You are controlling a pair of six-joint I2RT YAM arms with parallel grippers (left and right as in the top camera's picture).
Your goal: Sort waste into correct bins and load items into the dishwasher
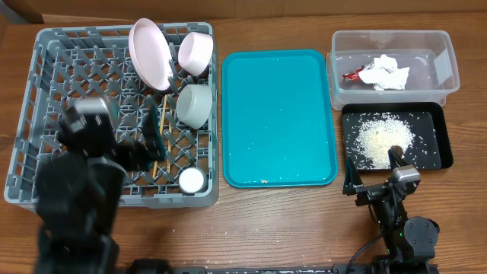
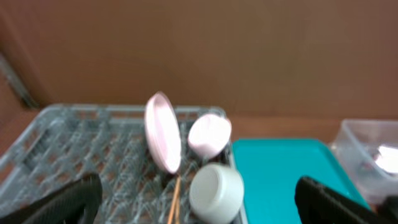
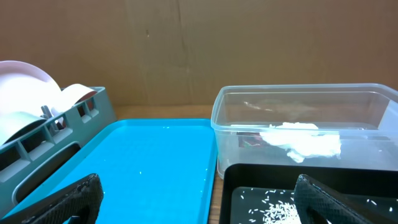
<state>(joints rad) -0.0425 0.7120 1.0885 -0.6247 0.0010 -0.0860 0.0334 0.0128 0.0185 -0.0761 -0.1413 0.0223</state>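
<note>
The grey dish rack [image 1: 46, 91] holds the pink plate [image 1: 152, 52], pinkish bowl [image 1: 195, 52], grey-green bowl [image 1: 195, 105], white cup [image 1: 192, 179] and chopsticks [image 1: 163, 141]. My left gripper [image 1: 144, 141] is open and empty above the rack. Its wrist view shows the plate [image 2: 163, 130], both bowls [image 2: 209, 134] [image 2: 214, 190] and the chopsticks [image 2: 174, 202] between its fingers [image 2: 199, 211]. The clear tub [image 1: 441, 72] holds the white napkin [image 1: 386, 74] and red wrapper [image 1: 352, 74]. The black tray [image 1: 440, 152] holds rice [image 1: 380, 137]. My right gripper [image 1: 373, 169] is open and empty at the tray's near edge. The brown lump is in the rice.
The teal tray [image 1: 278, 114] lies between the rack and the bins, with a few grains near its front edge. The right wrist view shows the teal tray [image 3: 155, 162], clear tub [image 3: 298, 99], black tray [image 3: 261, 174] and the rack's corner [image 3: 74, 118].
</note>
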